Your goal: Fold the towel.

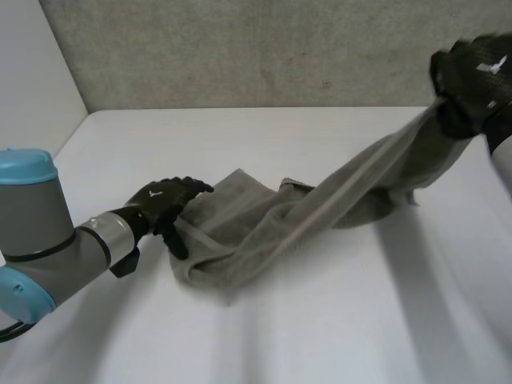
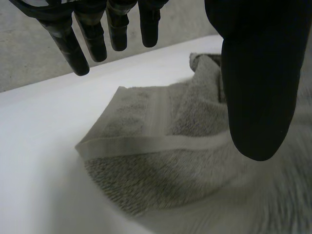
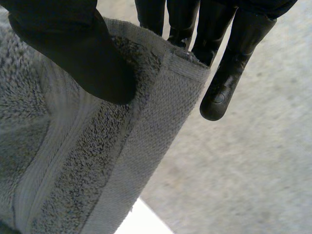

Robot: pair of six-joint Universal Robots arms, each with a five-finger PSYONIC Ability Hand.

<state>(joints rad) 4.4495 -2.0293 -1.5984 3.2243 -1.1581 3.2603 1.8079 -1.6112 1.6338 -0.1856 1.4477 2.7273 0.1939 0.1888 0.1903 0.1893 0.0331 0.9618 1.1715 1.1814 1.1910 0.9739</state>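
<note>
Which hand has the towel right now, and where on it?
The right hand pinches the towel near a hemmed corner, thumb against fingers, with that end raised off the table. The left hand is open at the other end.

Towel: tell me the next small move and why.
Probably close the left hand on the towel end lying bunched at its fingertips. Its fingers are straight and hold nothing, while the right hand pinches the other end, raised above the table, with the cloth stretched between. Unheld, the low end would likely drag rather than spread.
</note>
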